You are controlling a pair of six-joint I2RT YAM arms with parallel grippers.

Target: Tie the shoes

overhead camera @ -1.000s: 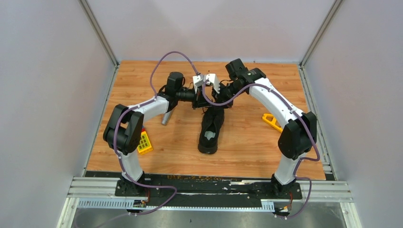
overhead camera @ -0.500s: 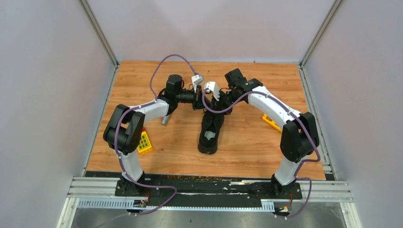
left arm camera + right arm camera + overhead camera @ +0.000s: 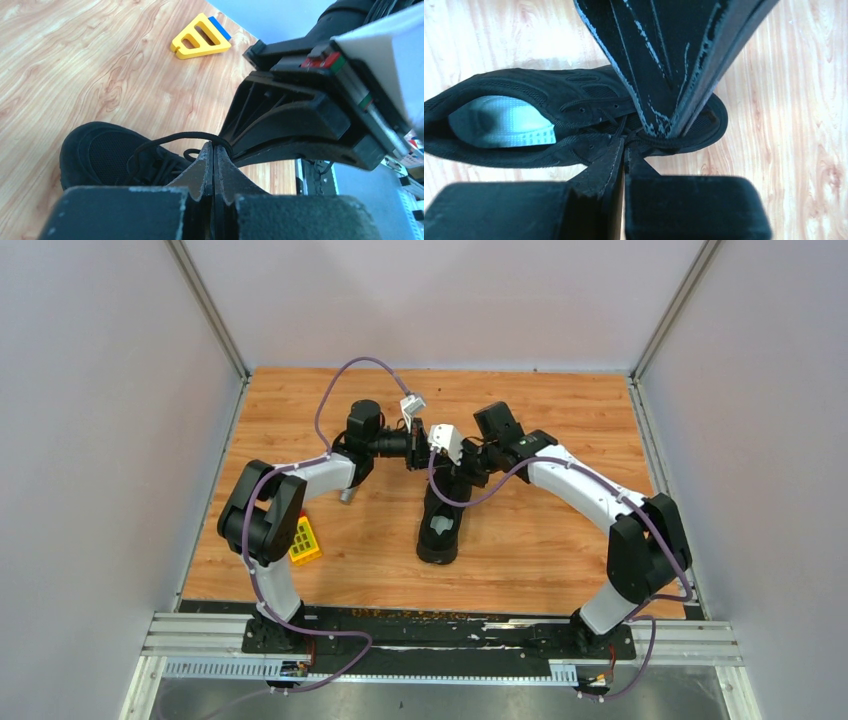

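The black sneaker point(image 3: 440, 523) lies mid-table, toe pointing away from the arm bases, pale grey insole showing point(image 3: 504, 121). Both grippers meet over its laced front. My left gripper point(image 3: 420, 457) is shut, with a thin black lace loop point(image 3: 170, 137) caught at its tips point(image 3: 214, 146). My right gripper point(image 3: 455, 468) is shut on a lace strand at the eyelets point(image 3: 625, 142). The left gripper's fingers point(image 3: 664, 65) hang right above it in the right wrist view. The shoe's toe also shows in the left wrist view point(image 3: 95, 152).
A silver microphone point(image 3: 347, 494) lies left of the shoe under the left forearm. A yellow block toy point(image 3: 303, 538) sits near the left arm's base. A yellow and blue triangle piece point(image 3: 200, 36) lies on the wood right of the shoe. Grey walls enclose the table.
The right arm has lowered its gripper slightly toward the shoe, still close beside the left gripper over the laces. The left gripper has shifted slightly.
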